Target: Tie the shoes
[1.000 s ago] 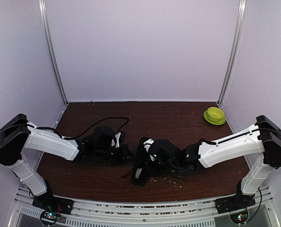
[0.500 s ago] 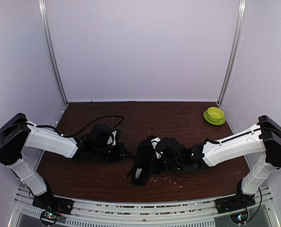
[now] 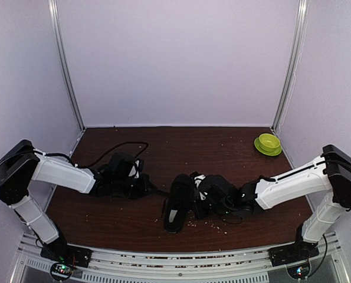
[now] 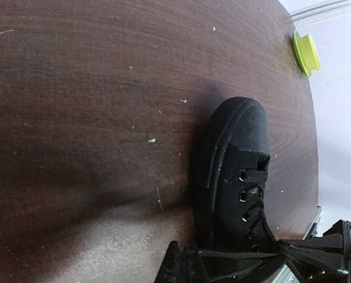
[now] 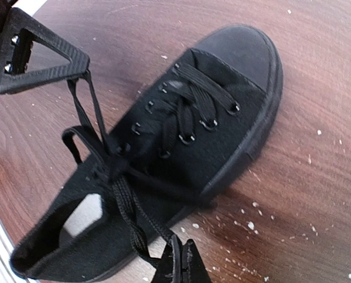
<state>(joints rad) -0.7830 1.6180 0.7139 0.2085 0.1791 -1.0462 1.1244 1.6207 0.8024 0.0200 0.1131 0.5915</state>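
Note:
The black sneaker lies on the brown table between my two grippers, its pale insole showing in the right wrist view. My left gripper is to its left, shut on a thin black lace that runs taut across the shoe. My right gripper is at the shoe's right side, shut on a lace loop by the ankle opening. In the right wrist view the left gripper holds its own lace loop above the knot.
A green bowl stands at the table's far right corner and also shows in the left wrist view. Pale crumbs are scattered by the shoe. A loose black cable arcs behind the left arm.
Both grippers have drawn apart, the left one leftward and the right one rightward, each with its lace. The laces are now tauter and the shoe has shifted slightly.

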